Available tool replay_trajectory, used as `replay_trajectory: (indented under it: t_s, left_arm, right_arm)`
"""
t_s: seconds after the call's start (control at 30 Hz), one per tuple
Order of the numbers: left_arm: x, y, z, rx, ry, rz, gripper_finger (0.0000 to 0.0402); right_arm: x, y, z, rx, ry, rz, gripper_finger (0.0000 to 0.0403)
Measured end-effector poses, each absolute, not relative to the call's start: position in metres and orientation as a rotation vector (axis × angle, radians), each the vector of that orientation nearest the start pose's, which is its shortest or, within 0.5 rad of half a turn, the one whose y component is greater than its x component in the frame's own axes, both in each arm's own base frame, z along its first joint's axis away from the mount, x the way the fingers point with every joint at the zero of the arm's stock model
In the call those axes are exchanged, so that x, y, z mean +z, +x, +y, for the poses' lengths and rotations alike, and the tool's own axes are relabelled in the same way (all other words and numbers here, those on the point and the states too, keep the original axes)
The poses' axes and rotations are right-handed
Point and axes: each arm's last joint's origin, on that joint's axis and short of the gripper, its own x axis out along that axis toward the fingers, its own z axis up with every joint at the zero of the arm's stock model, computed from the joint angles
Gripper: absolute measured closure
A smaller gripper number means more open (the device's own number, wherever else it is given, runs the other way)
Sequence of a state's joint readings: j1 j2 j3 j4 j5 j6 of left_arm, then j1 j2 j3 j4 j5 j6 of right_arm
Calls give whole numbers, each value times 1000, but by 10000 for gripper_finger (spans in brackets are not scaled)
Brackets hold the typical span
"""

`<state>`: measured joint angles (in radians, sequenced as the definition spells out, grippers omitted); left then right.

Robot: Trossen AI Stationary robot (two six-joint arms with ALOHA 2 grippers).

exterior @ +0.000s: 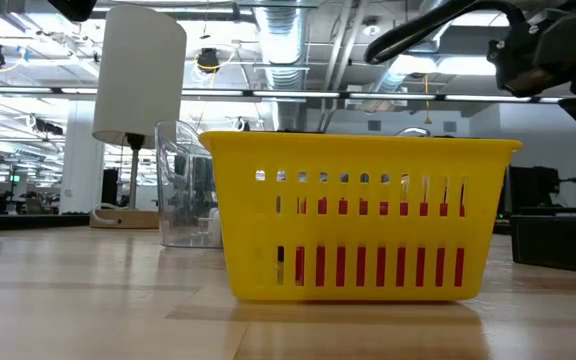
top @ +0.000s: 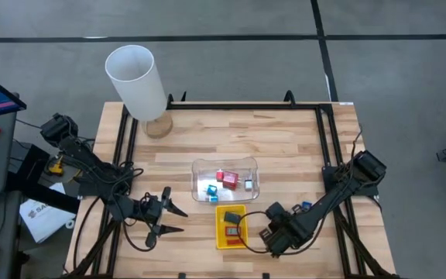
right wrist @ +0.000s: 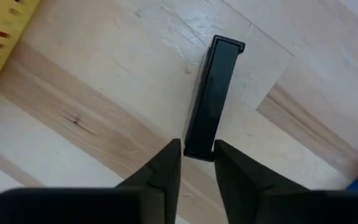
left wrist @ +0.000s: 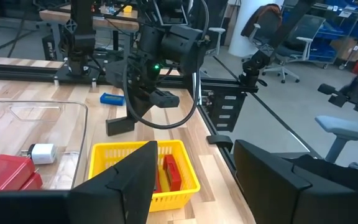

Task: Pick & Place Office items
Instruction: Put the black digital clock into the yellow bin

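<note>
Pincer (right wrist: pixel 197 163) of right arm around one black rectangular piece (right wrist: pixel 214 96).

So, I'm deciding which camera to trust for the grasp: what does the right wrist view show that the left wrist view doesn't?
Only the right wrist view shows the right gripper closed on the near end of a flat black rectangular bar lying on the wooden table.

Only the left wrist view shows the clear plastic tray holding red blocks and a small white piece, the red pieces inside the basket, and a small blue piece on the table.

Both show the yellow slotted plastic basket and the black bar.
</note>
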<state>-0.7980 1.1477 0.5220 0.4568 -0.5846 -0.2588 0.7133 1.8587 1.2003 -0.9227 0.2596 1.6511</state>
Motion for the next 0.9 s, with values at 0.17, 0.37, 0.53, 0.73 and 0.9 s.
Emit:
replay_trajectory:
  t_s: [0.17,0.37,0.53,0.73,0.9]
  left_arm:
    - [234,176,-158,-195,-150,157,192]
    - [234,176,-158,-195,-150,157,192]
    - [234,176,-158,-195,-150,157,192]
    - [234,176,-158,-196,-152,159,192]
    - [234,176,-158,-198,-154,161,192]
  right_arm:
    - [158,250,206,-781,605,1205,333]
    - [159,249,208,-767,586,1204,344]
    - [174,252,221,-723,589,1149,346]
    - [205,254,245,-645,625,1039,347]
    - [224,256,261,-565,658,937,348]
